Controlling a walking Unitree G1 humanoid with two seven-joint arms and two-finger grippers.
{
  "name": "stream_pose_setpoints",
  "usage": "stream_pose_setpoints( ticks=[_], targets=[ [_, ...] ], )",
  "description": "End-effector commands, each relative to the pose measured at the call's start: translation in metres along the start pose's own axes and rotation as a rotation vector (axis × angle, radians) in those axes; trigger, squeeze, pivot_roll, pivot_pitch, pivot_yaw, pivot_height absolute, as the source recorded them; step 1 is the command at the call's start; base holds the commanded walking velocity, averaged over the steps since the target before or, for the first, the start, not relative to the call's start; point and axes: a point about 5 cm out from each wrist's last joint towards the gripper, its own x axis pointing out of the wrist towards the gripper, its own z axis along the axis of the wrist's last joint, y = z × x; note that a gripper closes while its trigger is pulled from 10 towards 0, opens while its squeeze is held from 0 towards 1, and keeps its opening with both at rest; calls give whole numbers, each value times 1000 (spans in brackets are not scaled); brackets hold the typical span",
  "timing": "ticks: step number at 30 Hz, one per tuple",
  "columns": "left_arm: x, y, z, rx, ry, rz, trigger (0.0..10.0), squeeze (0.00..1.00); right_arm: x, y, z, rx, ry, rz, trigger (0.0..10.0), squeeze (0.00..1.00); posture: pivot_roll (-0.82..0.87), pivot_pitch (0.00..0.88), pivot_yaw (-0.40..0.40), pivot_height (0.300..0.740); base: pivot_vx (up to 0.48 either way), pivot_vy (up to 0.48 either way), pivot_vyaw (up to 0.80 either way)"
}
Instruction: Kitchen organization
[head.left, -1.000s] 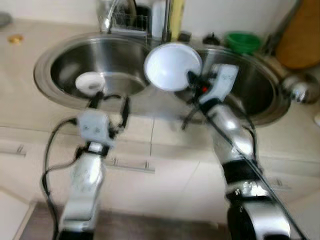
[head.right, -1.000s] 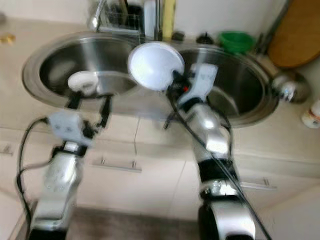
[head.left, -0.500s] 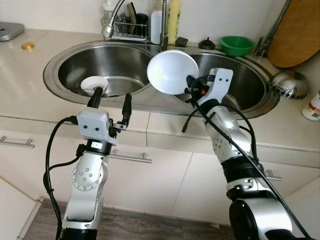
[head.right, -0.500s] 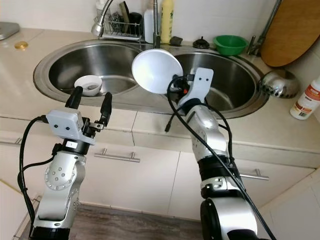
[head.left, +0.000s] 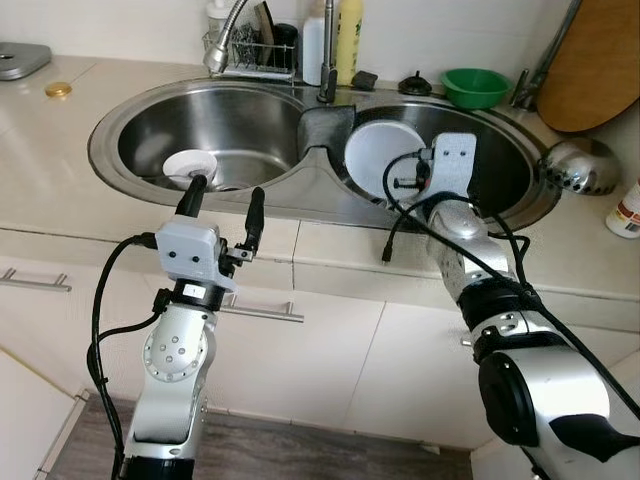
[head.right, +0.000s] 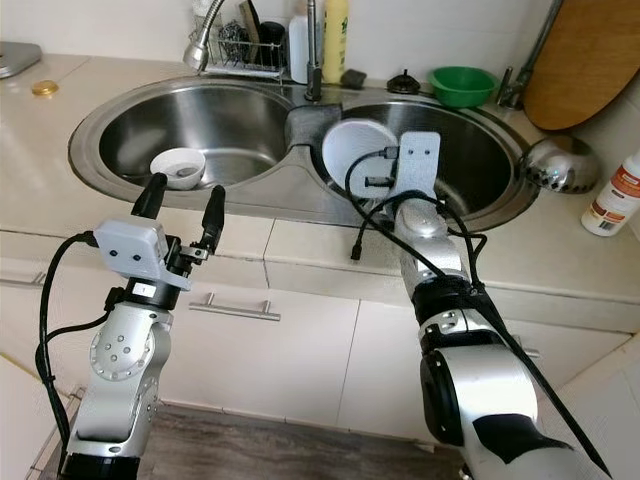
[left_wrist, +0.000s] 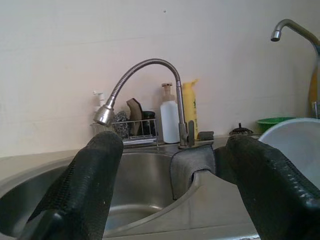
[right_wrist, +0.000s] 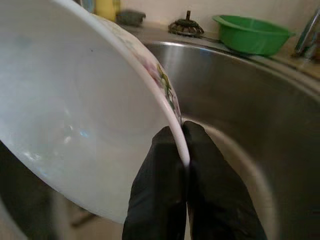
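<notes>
One bowl held by its rim over the right basin

Our right gripper (right_wrist: 182, 150) pinches the white bowl (head.left: 385, 160) by its rim — fingers closed on that thin edge, the bowl tilted just above the right basin (head.left: 520, 175) of the sink. Our left gripper (head.left: 222, 198) waits at the counter's front edge, its jaws wide and empty, near the small white dish (head.left: 187, 165) in the left basin (head.left: 140, 140).

We judge the hold slim: a knock against the steel wall or a quick tilt could twist the bowl free and drop it.

Half a second ago the bowl hung higher, over the divider between the basins; it has come down and moved right.
</notes>
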Motion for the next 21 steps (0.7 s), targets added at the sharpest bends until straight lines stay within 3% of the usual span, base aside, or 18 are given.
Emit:
stream_pose_setpoints(
  ticks=[1, 3, 8, 16, 17, 18, 19, 21],
  targets=[
    [-1, -2, 0, 7, 7, -12, 10000, 0, 3, -1, 11, -69, -36, -4, 10000, 0, 43, 0, -43, 740, 0, 0, 0],
    [-1, -3, -1, 5, 10, -16, 10000, 0, 4, -3, 4, -182, -11, 22, 10000, 0, 36, 0, -41, 740, 0, 0, 0],
    [-1, -2, -2, 6, 17, -16, 10000, 0, 4, -1, -3, -247, 32, 72, 10000, 0, 34, 0, -41, 740, 0, 0, 0],
    [-1, -3, -4, 8, 25, -19, 10000, 0, 0, 13, -18, -251, 112, 179, 10000, 0, 38, 0, -40, 740, 0, 0, 0],
    [-1, -3, -4, 8, 26, -19, 10000, 0, 0, 14, -21, -244, 119, 186, 10000, 318, 38, 0, -40, 740, 0, 0, 0],
    [-1, -3, -4, 9, 26, -19, 10000, 0, -1, 15, -22, -241, 121, 189, 10000, 725, 38, 0, -40, 740, 0, 0, 0],
    [-1, -3, -4, 9, 27, -19, 10000, 0, -1, 15, -23, -228, 125, 195, 10000, 1000, 37, 0, -38, 740, 0, 0, 0],
    [-2, -3, -4, 9, 29, -20, 10000, 0, -2, 16, -25, -170, 130, 210, 10000, 1000, 35, 0, -36, 740, 0, 0, 0]
  ],
)
